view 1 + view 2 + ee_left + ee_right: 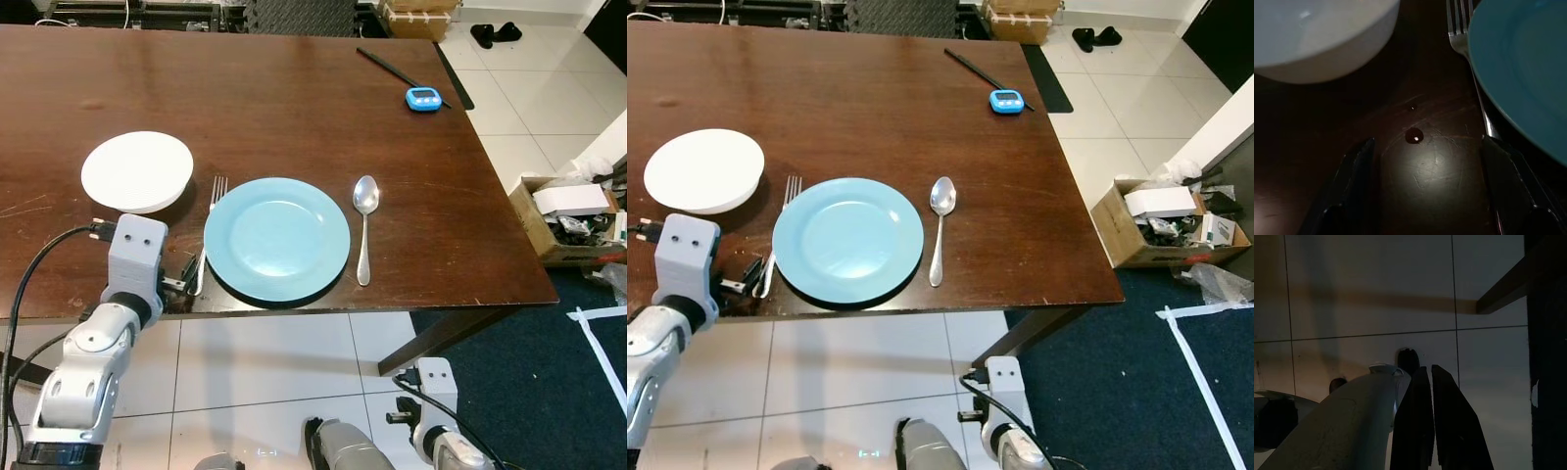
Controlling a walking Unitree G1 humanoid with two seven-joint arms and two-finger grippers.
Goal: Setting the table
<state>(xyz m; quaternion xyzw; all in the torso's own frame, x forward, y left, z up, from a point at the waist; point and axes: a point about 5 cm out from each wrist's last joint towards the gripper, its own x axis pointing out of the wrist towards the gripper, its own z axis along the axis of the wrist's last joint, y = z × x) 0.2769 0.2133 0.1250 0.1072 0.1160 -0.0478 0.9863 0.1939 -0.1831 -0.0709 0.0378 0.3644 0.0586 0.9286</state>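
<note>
A light blue plate [277, 238] lies near the front edge of the dark wooden table [294, 88]. A fork [215, 196] lies along its left side and a spoon [364, 220] along its right. A white bowl [136, 170] stands upright further left. My left gripper [1427, 147] is open just above the table at the front edge. It sits beside the fork handle [1484, 117], which runs along one finger, and nothing is between the fingers. My right gripper [1430, 369] hangs shut below the table over the tiled floor.
A blue timer [423, 98] and a black stick [392, 67] lie at the table's far right. A cardboard box of clutter [568, 220] stands on the floor to the right, beside a dark carpet [529, 392]. Shoes [495, 34] lie far back.
</note>
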